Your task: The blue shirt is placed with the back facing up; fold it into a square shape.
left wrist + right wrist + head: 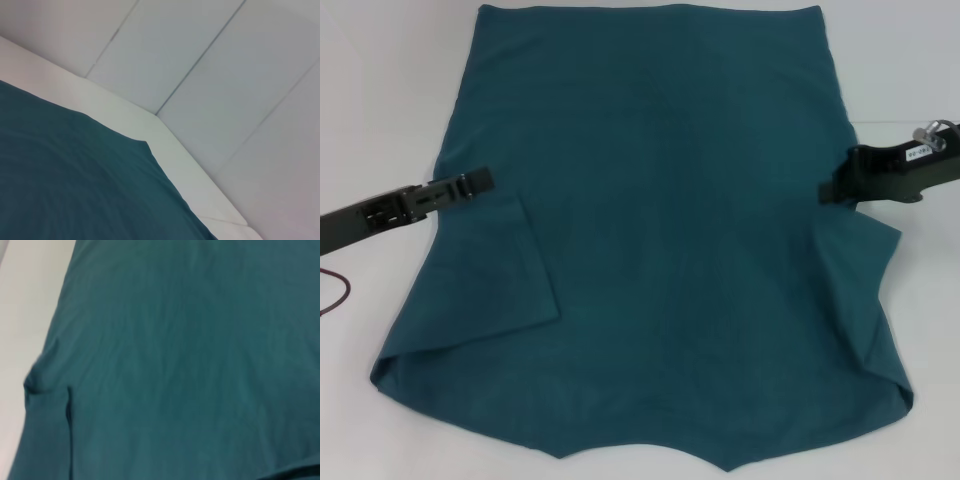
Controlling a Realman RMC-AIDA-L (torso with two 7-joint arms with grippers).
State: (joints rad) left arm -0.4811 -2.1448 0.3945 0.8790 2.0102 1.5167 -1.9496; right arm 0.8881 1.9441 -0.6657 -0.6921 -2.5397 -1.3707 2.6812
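The blue shirt (660, 230) lies flat on the white table (380, 90), plain side up, collar end toward me. The left sleeve is folded inward over the body; the right sleeve (860, 290) is only partly folded, held by my right gripper. My left gripper (480, 182) reaches in from the left and sits at the shirt's left edge, just above the folded sleeve. At the right edge, my right gripper (830, 190) is at about the same height. The left wrist view shows a shirt corner (75, 180) on the table. Teal cloth (175, 365) fills the right wrist view.
A dark red cable (335, 290) shows at the far left. Bare white table (910, 60) runs along both sides of the shirt. Beyond the table edge (180, 150) are pale wall panels (225, 75).
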